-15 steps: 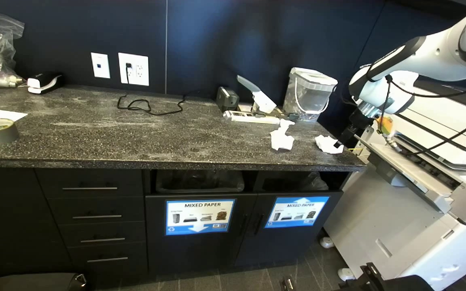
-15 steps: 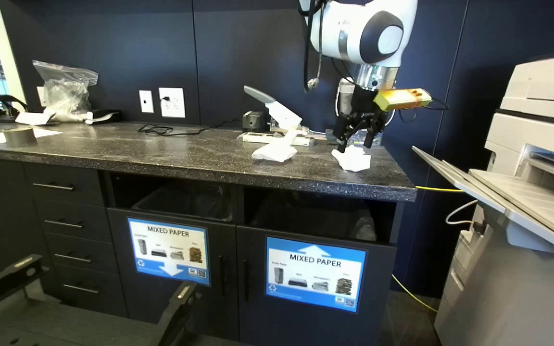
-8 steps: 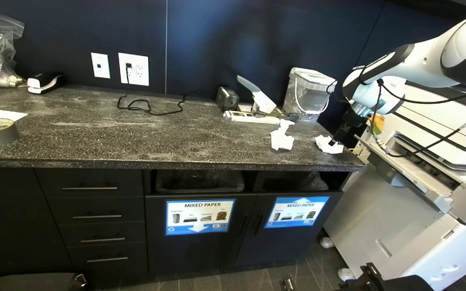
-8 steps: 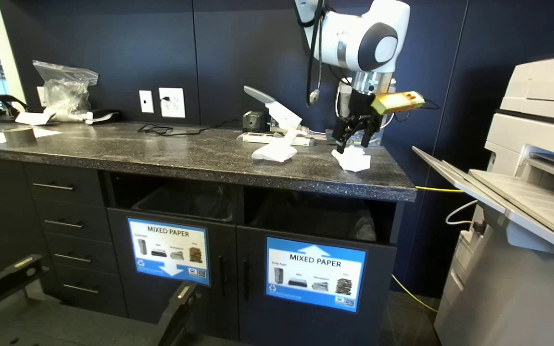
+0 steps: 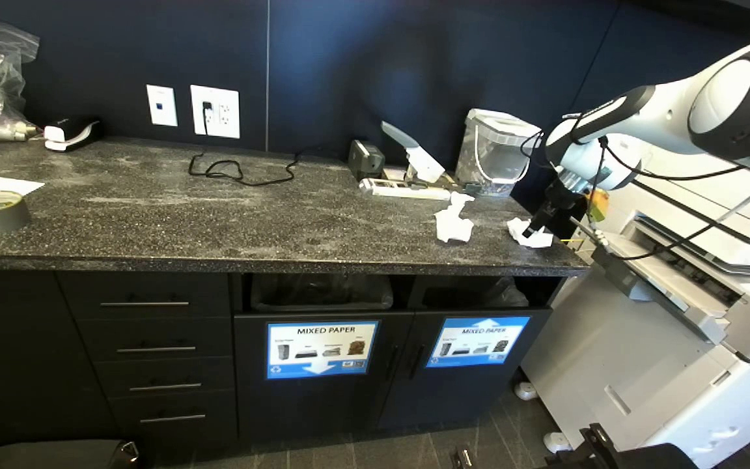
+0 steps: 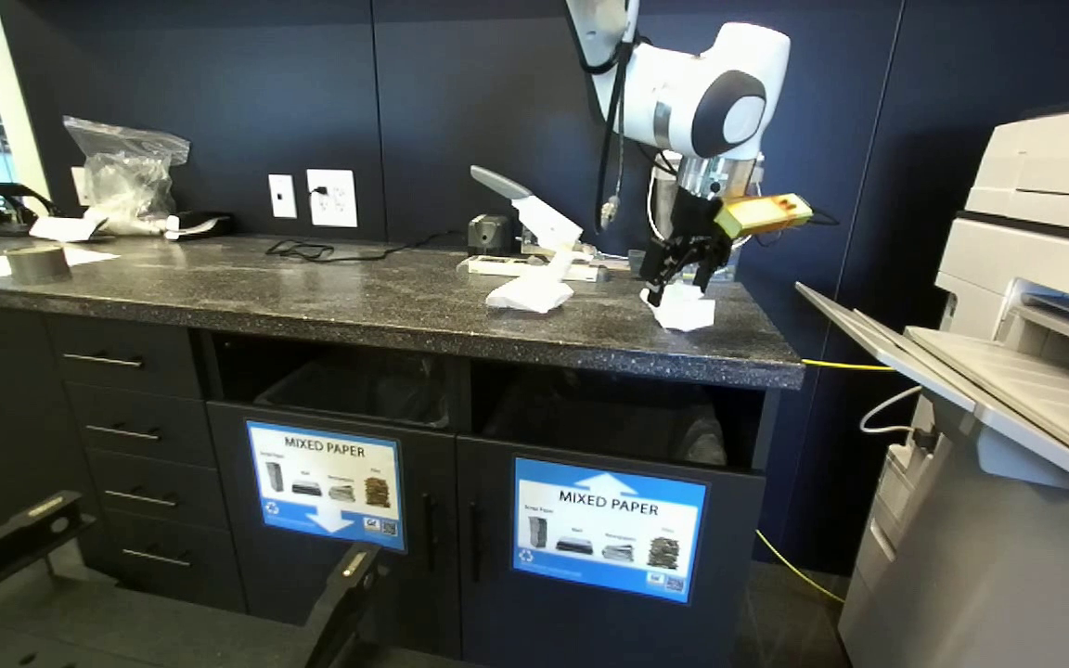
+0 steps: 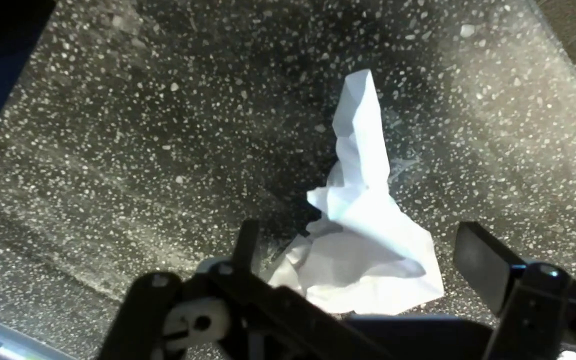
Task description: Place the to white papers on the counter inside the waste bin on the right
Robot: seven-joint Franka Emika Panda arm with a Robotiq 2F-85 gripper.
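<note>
Two crumpled white papers lie on the dark speckled counter (image 5: 251, 225). The left paper (image 5: 453, 226) stands apart, also in the other exterior view (image 6: 532, 293). The right paper (image 5: 541, 241) is near the counter's right end and fills the lower middle of the wrist view (image 7: 368, 215). My gripper (image 7: 360, 252) is open, with its fingers either side of the right paper and gaps between. In both exterior views the gripper (image 5: 532, 228) (image 6: 680, 286) points down at this paper, low over it. The waste bin (image 6: 590, 417) is the right slot under the counter, with a blue sign (image 6: 609, 524).
A similar bin slot (image 5: 323, 293) is to the left. Behind the papers are a translucent tub (image 5: 495, 153) and a long flat white object (image 5: 407, 189). A large printer (image 5: 642, 365) stands close to the counter's right end.
In both exterior views my gripper has moved only a little, closer to the right paper. Its fingers have stayed apart. Both papers have not moved.
</note>
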